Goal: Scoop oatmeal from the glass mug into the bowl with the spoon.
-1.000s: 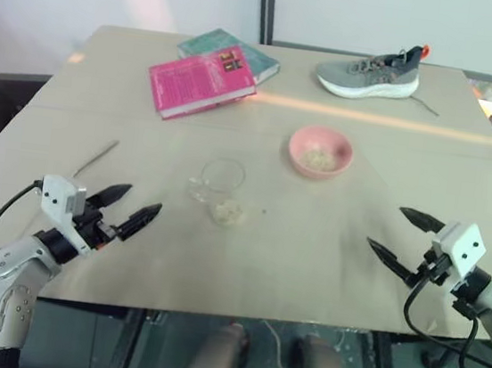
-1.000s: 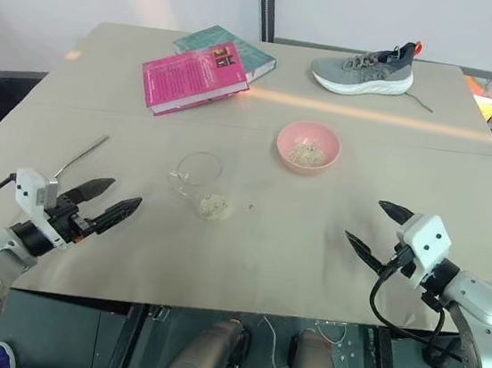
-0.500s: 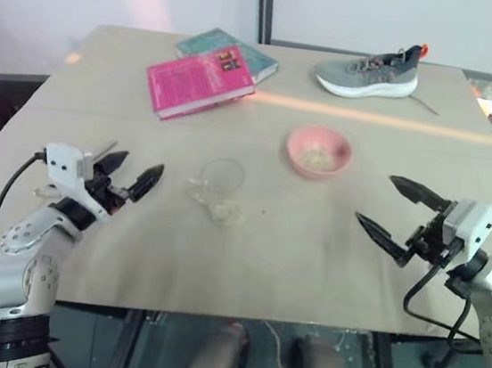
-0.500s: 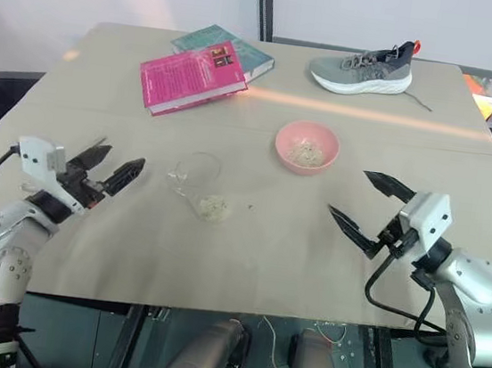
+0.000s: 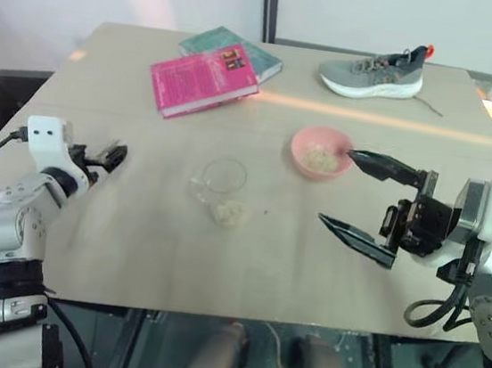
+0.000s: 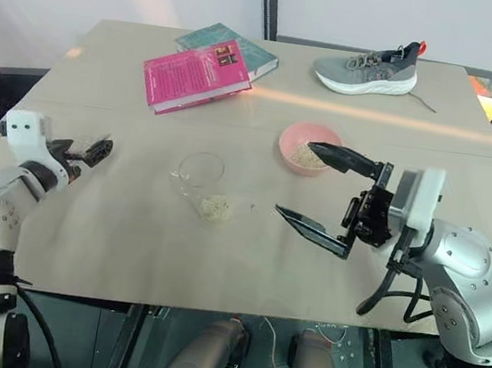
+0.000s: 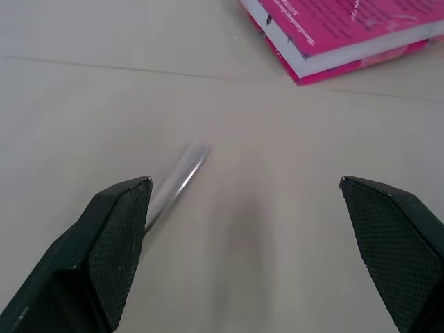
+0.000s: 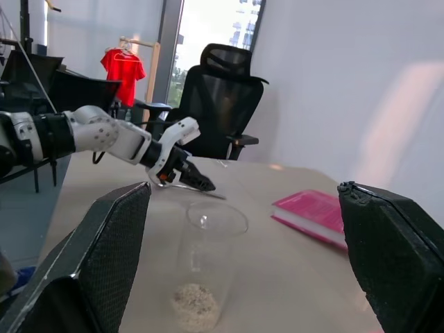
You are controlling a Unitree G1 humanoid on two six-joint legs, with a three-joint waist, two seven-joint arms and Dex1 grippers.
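The glass mug [image 5: 222,181] stands upright mid-table with a small heap of oatmeal [image 5: 229,212] at its bottom. The pink bowl [image 5: 321,152], a little oatmeal inside, sits behind it to the right. The spoon [image 7: 177,187] lies flat near the table's left edge, its thin handle running under one finger of my left gripper [image 7: 246,184]. That gripper [image 5: 110,154] hovers open just over the spoon. My right gripper [image 5: 337,186] hangs wide open and empty above the table, pointing left at the mug [image 8: 208,267], its upper finger crossing the bowl's rim in the head views.
A pink book [image 5: 203,80] lies on a teal book [image 5: 236,48] at the back left. A grey shoe [image 5: 372,72] rests at the back right. A black office chair [image 8: 225,104] stands beyond the table's left side.
My left gripper has moved forward and left to the spoon. My right gripper has risen, swung left and turned to point at the mug. Both stay open.
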